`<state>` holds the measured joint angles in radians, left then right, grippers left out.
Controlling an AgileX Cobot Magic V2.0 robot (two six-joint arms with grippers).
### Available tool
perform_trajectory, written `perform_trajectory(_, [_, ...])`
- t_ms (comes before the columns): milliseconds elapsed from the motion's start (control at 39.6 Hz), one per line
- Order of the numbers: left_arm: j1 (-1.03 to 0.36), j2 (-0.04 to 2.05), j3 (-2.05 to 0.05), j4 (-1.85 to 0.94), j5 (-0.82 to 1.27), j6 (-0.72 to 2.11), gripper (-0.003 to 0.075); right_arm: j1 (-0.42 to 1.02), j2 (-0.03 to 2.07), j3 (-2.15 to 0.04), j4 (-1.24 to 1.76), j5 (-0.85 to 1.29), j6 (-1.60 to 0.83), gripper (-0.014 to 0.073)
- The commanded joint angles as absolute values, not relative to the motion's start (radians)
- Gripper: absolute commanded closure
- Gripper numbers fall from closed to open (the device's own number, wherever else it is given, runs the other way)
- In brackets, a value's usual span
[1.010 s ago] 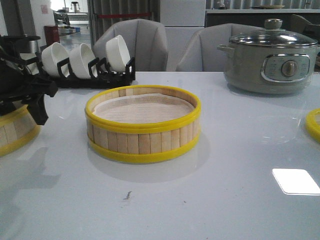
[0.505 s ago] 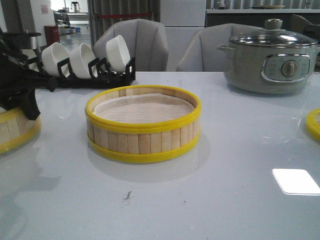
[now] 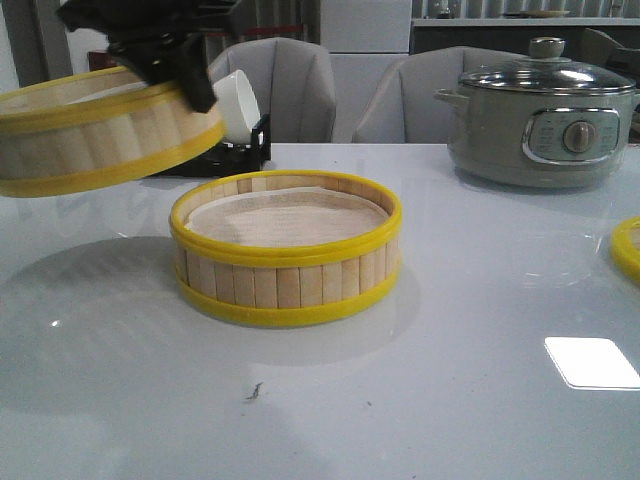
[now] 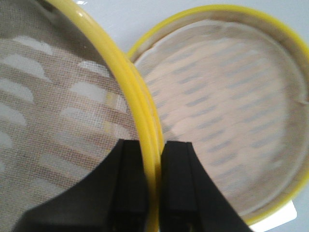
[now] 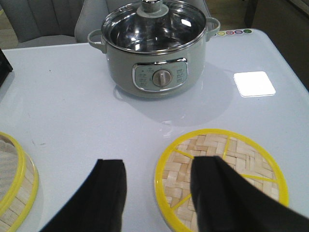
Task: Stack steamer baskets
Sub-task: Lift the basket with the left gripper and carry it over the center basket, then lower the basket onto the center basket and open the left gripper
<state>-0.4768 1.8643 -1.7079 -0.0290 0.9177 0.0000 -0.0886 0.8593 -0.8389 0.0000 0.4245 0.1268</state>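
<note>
1. Fingers of the left gripper [image 4: 153,193] are closed on the yellow rim of the lifted steamer basket [image 3: 100,135], one finger inside the wall and one outside, as my left wrist view shows.
2. Fingers of the right gripper [image 5: 159,193] stand apart with nothing between them; I read them as open and idle.
3. I see the lifted steamer basket in the air, tilted, above and to the left of the centre steamer basket [image 3: 285,250], which rests on the table [image 3: 450,400]. The two are apart.
4. Handling judgement: the basket looks light and fairly stiff, with thin bamboo slats and a smooth plastic-looking rim. A single-point rim pinch lets it tilt and may let it slip, so I would move slowly. The pale liner is soft and loose; I would keep the fingers off it.
5. Next step, as I judge it: centre the lifted basket over the centre steamer basket, level it, then lower it rim onto rim.
6. View differences: only the left wrist view shows the pinch and the rim overlap from above. Only the right wrist view shows the woven lid [image 5: 222,179] beside the right fingers, nearer than the electric pot [image 5: 154,48]. The front view alone shows the lift height and the bowl rack [image 3: 235,130] behind.
</note>
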Motion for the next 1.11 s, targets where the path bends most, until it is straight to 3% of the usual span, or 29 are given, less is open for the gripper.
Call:
perform_trajectory(0, [-0.564,1.795,-1.777,-0.026,0.872,0.010,0.0634,-0.089,0.855,-0.874,0.000,0.337,0.119,0.0173])
perform_trajectory(454, [-0.755,1.899,-1.815,-0.045,0.805,0.012,0.0634,-0.089,0.855,-0.874,0.000,0.353,0.119,0.0173])
perform_trajectory(1086, [-0.777,1.984,-1.815,-0.048,0.747,0.012,0.0634,-0.089,0.855,-0.874,0.000,0.353,0.119,0.0173])
